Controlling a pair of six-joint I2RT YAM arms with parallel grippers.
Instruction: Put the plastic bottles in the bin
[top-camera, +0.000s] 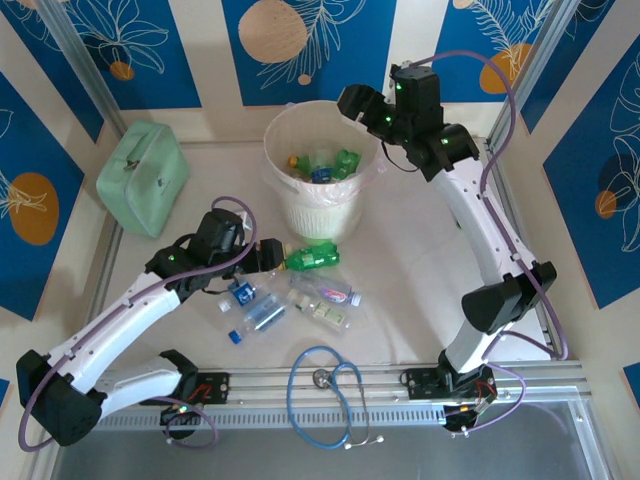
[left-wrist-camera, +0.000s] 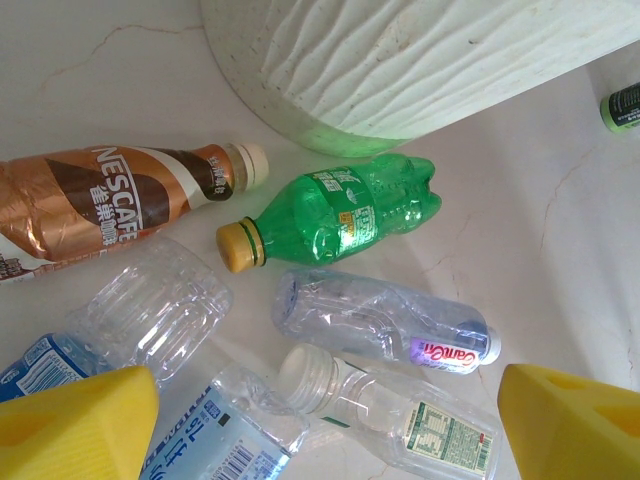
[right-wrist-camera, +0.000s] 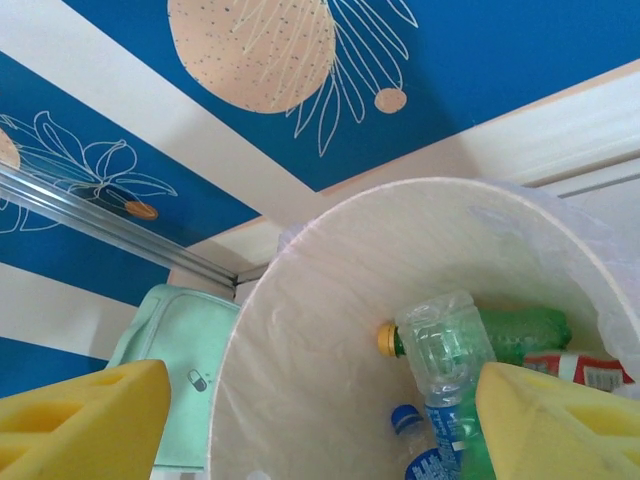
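Several plastic bottles lie on the table in front of the bin: a green one, a brown Nescafe one and clear ones. My left gripper hovers open above the clear ones, nothing between its yellow fingers. From above, it sits just left of the green bottle. My right gripper hangs open over the bin's rim. Inside the bin, a clear bottle stands base-up beside the right finger, over a green bottle.
A mint-green case lies at the back left. A blue stethoscope rests by the near rail. A small green cylinder with a dark end lies right of the bin's base. Aluminium frame posts and blue patterned walls enclose the table.
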